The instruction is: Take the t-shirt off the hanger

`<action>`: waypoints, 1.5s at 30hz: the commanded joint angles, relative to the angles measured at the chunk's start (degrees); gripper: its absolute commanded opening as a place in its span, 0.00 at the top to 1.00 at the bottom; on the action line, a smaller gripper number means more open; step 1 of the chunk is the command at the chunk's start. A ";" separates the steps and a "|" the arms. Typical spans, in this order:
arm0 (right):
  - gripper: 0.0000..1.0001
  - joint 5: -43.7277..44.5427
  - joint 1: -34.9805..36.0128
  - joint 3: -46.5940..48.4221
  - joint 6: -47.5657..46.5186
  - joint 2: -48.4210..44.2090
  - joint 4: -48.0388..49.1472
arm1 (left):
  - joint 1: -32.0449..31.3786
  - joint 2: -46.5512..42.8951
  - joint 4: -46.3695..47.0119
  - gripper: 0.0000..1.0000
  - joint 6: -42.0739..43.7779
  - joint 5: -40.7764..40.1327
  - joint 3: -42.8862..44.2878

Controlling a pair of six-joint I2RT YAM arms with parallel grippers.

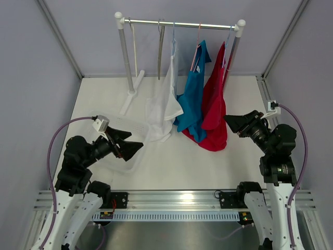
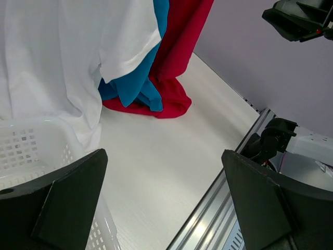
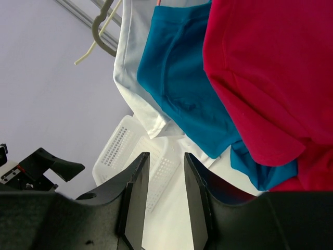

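Three t-shirts hang from the rail [image 1: 182, 24]: white [image 1: 165, 104], blue [image 1: 193, 96] and red [image 1: 216, 109], their hems pooling on the table. My left gripper [image 1: 134, 148] is open wide and empty, high over the table, in front of the white shirt and apart from it. In its wrist view [image 2: 164, 156] the white [image 2: 57, 62], blue [image 2: 130, 88] and red [image 2: 174, 57] shirts lie ahead. My right gripper [image 1: 230, 122] is empty, its jaws a narrow gap apart, just right of the red shirt. Its wrist view [image 3: 166, 156] shows the red [image 3: 260, 78], blue [image 3: 187, 88] and white [image 3: 130, 78] shirts.
A white perforated basket [image 1: 125, 156] sits under my left gripper, also in the left wrist view [image 2: 31, 151] and right wrist view [image 3: 122, 148]. Two bare hangers, cream [image 1: 134, 47] and olive [image 1: 160, 52], hang left on the rail. The rack's left post [image 1: 125, 57] stands on a white foot [image 1: 132, 94].
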 commanded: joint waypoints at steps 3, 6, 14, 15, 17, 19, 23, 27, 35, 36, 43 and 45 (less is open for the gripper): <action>0.56 6.23 -0.15 7.74 -3.44 5.28 0.98 | 0.84 1.17 1.86 0.01 -0.26 4.47 0.79; 0.52 8.09 0.11 11.52 -5.03 10.80 1.67 | 0.84 1.17 1.77 0.01 -0.35 5.09 0.79; 0.34 30.22 15.58 36.64 -19.26 30.85 -10.44 | 0.84 1.00 1.78 0.01 -0.35 4.83 0.70; 0.34 30.67 15.93 40.40 -19.79 34.09 -11.75 | 0.93 0.82 1.86 0.01 -0.35 5.01 0.61; 0.34 34.35 16.54 44.47 -21.98 39.80 -13.95 | 0.93 0.56 1.77 0.01 -0.35 5.18 0.61; 0.35 38.82 17.60 49.48 -24.09 43.42 -18.17 | 0.93 0.12 1.86 0.01 -0.26 4.92 0.61; 0.41 49.21 19.71 52.22 -27.70 49.58 -20.73 | 0.93 -0.06 1.78 0.01 -0.26 5.18 0.52; 0.47 50.54 20.85 53.44 -29.20 52.13 -21.52 | 0.93 -0.06 1.86 0.01 -0.26 5.36 0.61; 0.67 54.67 21.91 54.07 -30.43 54.51 -21.96 | 0.93 0.03 1.86 0.01 -0.26 5.27 0.52; 0.70 54.76 22.00 53.98 -30.52 54.60 -21.96 | 0.93 0.03 1.95 0.01 -0.35 5.27 0.52; 1.00 56.07 23.14 51.43 -33.42 51.19 -17.14 | 0.93 0.64 1.86 0.01 -0.44 4.39 0.44; 1.00 54.85 23.40 49.59 -33.86 49.08 -13.54 | 0.84 1.08 1.86 0.01 -0.61 4.39 0.44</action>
